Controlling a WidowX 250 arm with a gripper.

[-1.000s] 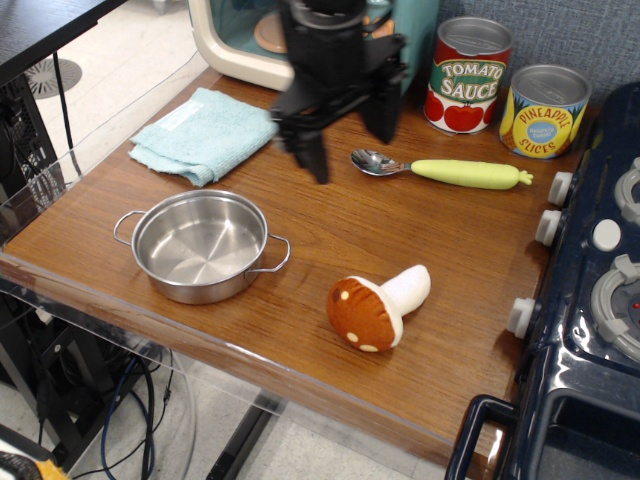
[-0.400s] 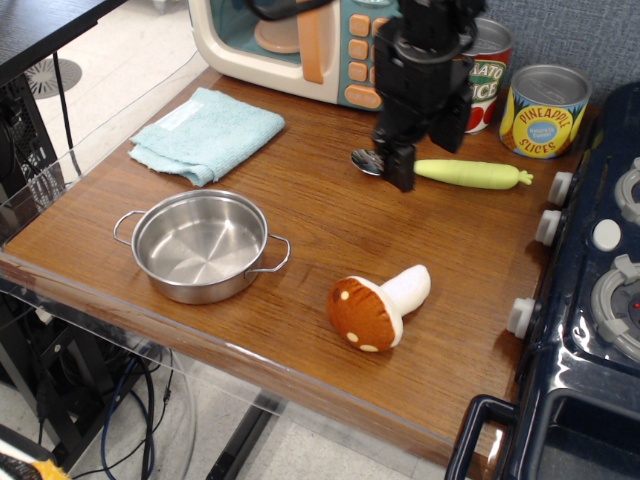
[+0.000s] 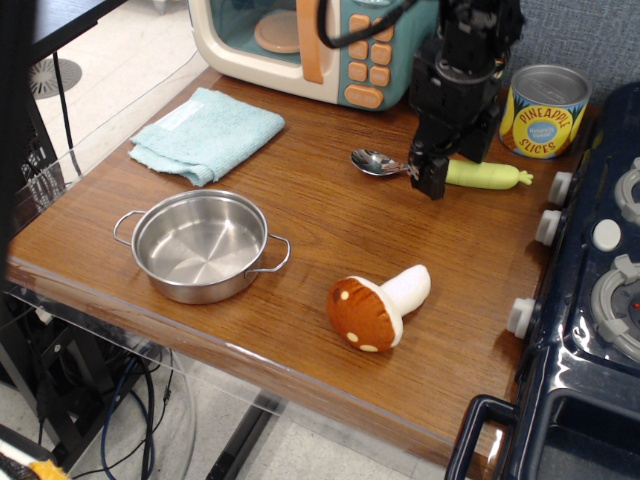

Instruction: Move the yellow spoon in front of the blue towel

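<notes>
The yellow spoon (image 3: 492,175) lies at the back right of the wooden table, silver bowl (image 3: 374,161) to the left, pale yellow-green handle to the right. My black gripper (image 3: 446,170) is down over the spoon where the handle meets the bowl. One finger (image 3: 431,180) stands in front of the handle and the other is behind it, so the jaws look open around the handle. The blue towel (image 3: 205,133) lies folded at the back left, well away from the spoon and the gripper.
A steel pot (image 3: 200,245) stands at the front left. A plush mushroom (image 3: 377,304) lies at the front middle. A toy microwave (image 3: 300,40) and a pineapple can (image 3: 545,110) stand at the back. A dark toy stove (image 3: 600,300) borders the right edge.
The gripper has moved right from beside the towel, past the spoon's bowl, and down onto the near end of the handle. The spoon has not moved.
</notes>
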